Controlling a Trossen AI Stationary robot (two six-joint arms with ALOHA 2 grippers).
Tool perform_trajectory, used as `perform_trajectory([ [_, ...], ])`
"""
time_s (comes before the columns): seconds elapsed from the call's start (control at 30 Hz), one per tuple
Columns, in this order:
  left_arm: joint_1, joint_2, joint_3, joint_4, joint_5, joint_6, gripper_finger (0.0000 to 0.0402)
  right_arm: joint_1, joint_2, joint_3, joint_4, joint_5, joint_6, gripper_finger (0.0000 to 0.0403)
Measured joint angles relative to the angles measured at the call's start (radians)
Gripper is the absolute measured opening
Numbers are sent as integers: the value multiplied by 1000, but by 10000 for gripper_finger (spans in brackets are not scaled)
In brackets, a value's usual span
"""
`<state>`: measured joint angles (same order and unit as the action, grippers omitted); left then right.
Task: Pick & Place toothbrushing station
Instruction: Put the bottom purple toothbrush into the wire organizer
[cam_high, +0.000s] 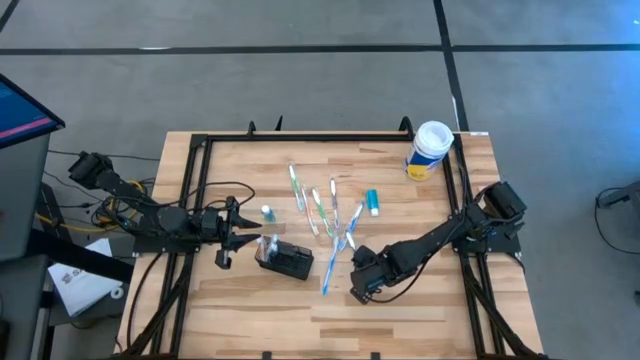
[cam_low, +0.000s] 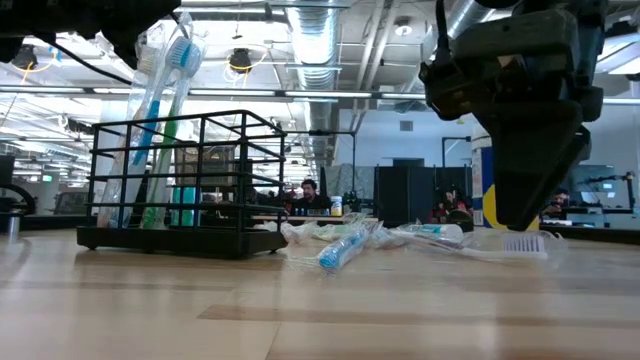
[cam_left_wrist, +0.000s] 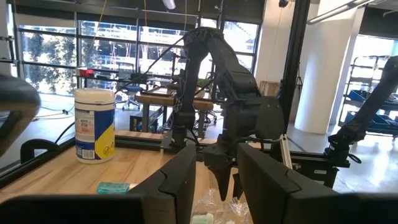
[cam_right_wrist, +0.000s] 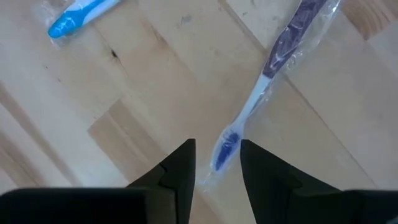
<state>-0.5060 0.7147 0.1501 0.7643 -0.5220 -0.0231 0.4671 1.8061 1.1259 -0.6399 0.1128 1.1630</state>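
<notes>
Low view: black wire toothbrushing station (cam_low: 190, 180) holds upright wrapped toothbrushes (cam_low: 160, 120)

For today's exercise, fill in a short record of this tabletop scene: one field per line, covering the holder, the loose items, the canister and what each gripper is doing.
holder: black wire toothbrushing station on the wooden table, toothbrushes standing in it
loose items: wrapped toothbrushes scattered mid-table
canister: white-lidded yellow-and-white canister at the far right corner
left gripper: left gripper beside the station, holding nothing visible
right gripper: right gripper pointed down over a wrapped purple-and-white toothbrush, fingers astride its head, not yet closed
</notes>
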Motion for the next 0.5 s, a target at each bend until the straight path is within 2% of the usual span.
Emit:
perform_trajectory([
  [0.27, 0, 0, 0, 0, 0, 0, 113, -2, 89, 4, 20, -29, -7, 118],
  [0.5, 0, 0, 0, 0, 0, 0, 113, 10, 82, 2, 20, -15, -9, 117],
])
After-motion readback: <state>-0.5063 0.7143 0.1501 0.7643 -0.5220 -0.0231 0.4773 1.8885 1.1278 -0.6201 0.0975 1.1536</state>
